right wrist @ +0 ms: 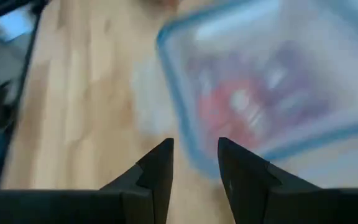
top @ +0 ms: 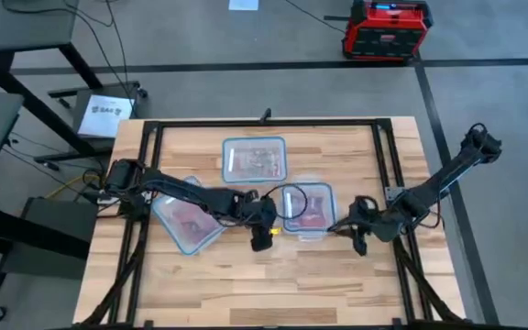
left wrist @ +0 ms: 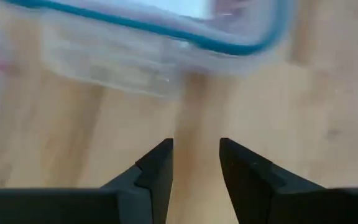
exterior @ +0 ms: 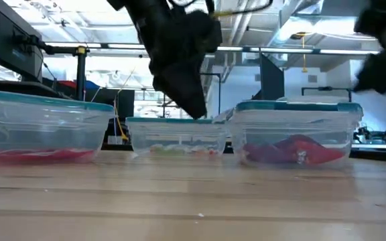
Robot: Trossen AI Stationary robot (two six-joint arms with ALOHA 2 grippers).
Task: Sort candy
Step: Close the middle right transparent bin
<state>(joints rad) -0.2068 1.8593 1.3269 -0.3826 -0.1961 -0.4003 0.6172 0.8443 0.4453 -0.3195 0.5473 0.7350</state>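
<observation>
Candy (top: 314, 209) lying sorted in three clear tubs, both grippers hanging empty between picks.

Red and pink packets in the right container (top: 307, 212), more red in the tilted left container (top: 188, 220) at 9 o'clock of it, mixed pieces in the far container (top: 254, 159) at 11 o'clock. Left gripper (left wrist: 196, 163) poised at 8 o'clock of the right container, just off its corner, fingers slightly parted over bare table (top: 246, 284), pinching nothing. Right gripper (right wrist: 195, 163) at 3 o'clock of the same tub, fingers also a little apart and empty. Probably a gap between placements; next, likely staying around the right container, the left gripper shifting slightly lower beside it.
</observation>
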